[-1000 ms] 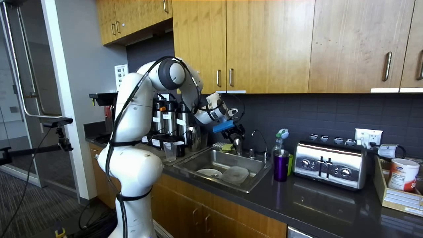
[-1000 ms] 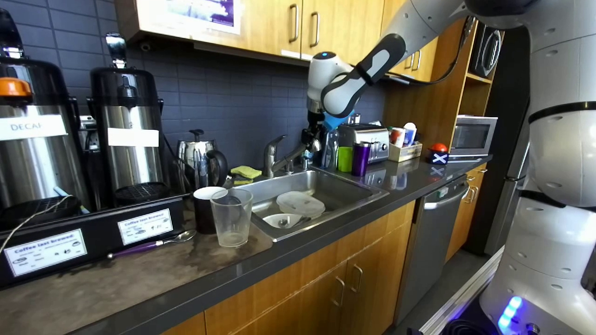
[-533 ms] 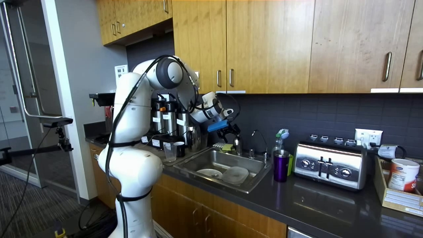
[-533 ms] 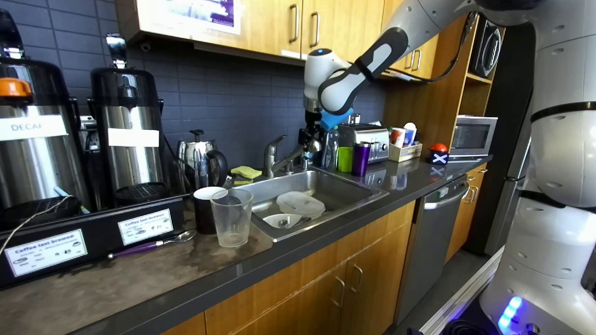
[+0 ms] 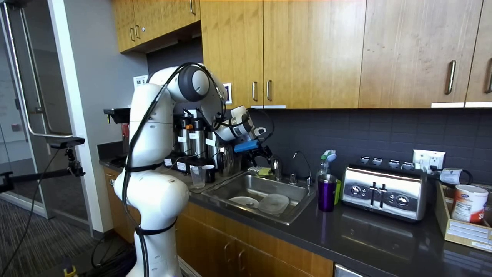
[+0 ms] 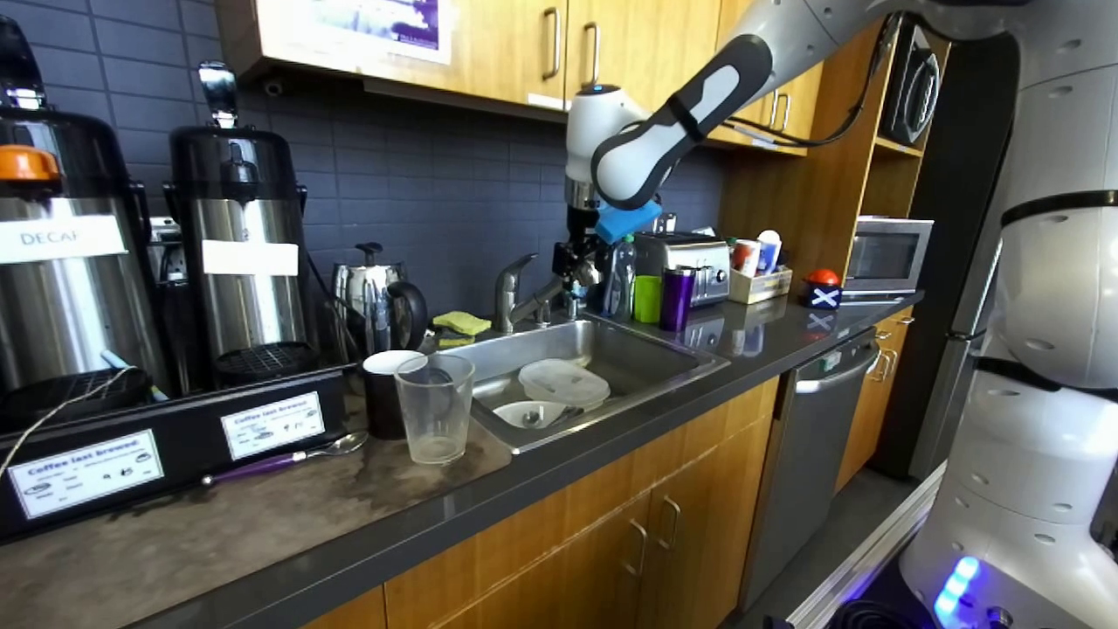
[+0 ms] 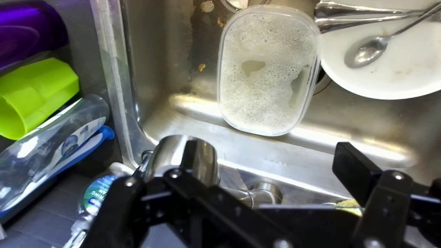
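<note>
In the wrist view my gripper (image 7: 270, 156) stands open, its black fingers (image 7: 355, 168) wide apart with nothing gripped between them. The left finger overlaps the chrome faucet head (image 7: 206, 160); whether they touch I cannot tell. Between the fingers, farther down, shows the faucet base (image 7: 267, 191). Beyond the fingertips a clear container (image 7: 267, 75) of foamy water sits in the steel sink (image 7: 165, 113), beside a white dish (image 7: 382, 82) bearing a spoon (image 7: 361, 55). Both exterior views put the gripper (image 5: 260, 154) above the sink's back edge, close to the faucet (image 6: 509, 297).
A purple tumbler (image 6: 677, 299), a green cup (image 6: 646, 300) and a clear soap bottle (image 6: 621, 279) stand right of the sink, near the toaster (image 5: 382, 190). Left of it are a sponge (image 6: 463, 323), a kettle (image 6: 367, 301) and a clear cup (image 6: 435, 409). Cabinets (image 5: 313, 54) hang overhead.
The arm and gripper have shifted steadily left in the first exterior view, sliding along the back of the sink. Container, dish, cups and toaster keep their places.
</note>
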{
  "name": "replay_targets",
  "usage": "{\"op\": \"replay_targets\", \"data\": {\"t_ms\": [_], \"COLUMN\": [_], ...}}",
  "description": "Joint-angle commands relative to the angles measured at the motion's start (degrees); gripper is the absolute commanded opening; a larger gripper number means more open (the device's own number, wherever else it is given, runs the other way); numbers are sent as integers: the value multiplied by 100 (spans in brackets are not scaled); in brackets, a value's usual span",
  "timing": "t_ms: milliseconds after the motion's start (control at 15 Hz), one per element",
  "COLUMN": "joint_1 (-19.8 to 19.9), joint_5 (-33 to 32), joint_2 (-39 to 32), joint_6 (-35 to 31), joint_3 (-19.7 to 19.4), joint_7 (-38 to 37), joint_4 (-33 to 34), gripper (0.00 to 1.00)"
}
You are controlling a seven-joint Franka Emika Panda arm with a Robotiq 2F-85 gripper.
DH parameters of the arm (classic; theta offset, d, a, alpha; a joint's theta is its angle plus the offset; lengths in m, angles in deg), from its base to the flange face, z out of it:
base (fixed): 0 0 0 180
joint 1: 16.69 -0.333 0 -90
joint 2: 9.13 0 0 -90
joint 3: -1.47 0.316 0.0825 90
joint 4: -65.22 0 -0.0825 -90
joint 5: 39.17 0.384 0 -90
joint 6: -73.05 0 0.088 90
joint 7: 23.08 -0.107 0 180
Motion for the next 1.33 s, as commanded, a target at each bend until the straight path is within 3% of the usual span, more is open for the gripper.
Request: {"op": "replay_targets", "data": {"t_ms": [0, 1267], "joint_1": [36, 55], "joint_5": [259, 1744], "joint_2": [115, -274], "joint_6": [39, -112], "joint_3": [137, 566], "joint_7": [196, 1776], "joint_4": [-158, 158], "gripper": [100, 100]}}
